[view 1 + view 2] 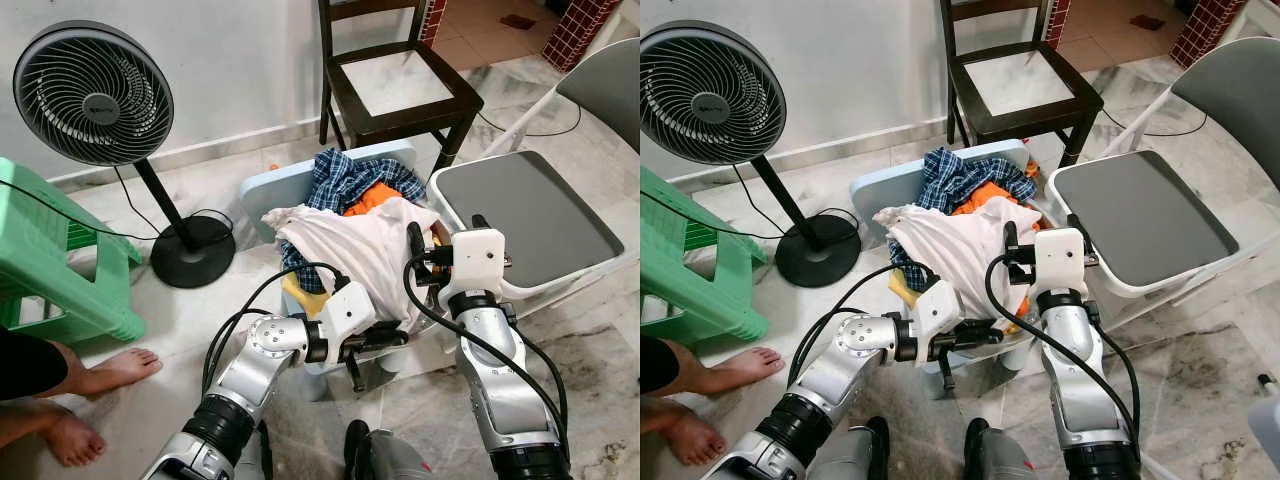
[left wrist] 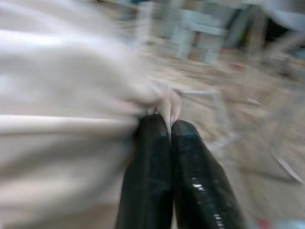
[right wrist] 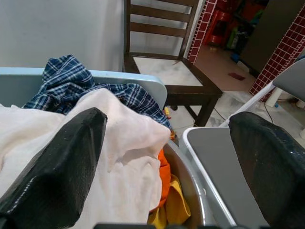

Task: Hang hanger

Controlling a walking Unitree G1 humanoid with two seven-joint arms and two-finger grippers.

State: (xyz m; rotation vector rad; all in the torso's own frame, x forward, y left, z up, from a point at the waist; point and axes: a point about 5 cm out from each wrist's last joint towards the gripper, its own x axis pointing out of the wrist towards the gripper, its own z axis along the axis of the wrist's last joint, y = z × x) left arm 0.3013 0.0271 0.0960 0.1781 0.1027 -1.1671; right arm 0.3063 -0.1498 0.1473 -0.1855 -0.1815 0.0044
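Left tool: clenched, pinching fold of white garment. Right tool: spread wide, released, above laundry basin.

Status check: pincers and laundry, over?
Left pincer shut on white cloth. Right pincer open over laundry basin. Hanger not seen among clothes.

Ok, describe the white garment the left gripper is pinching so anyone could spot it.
Find the dark wooden chair; just in front stands a pale blue chair holding a metal basin heaped with clothes. The white garment lies on top, plain cream-white, unlike the blue plaid shirt and orange cloth behind it.
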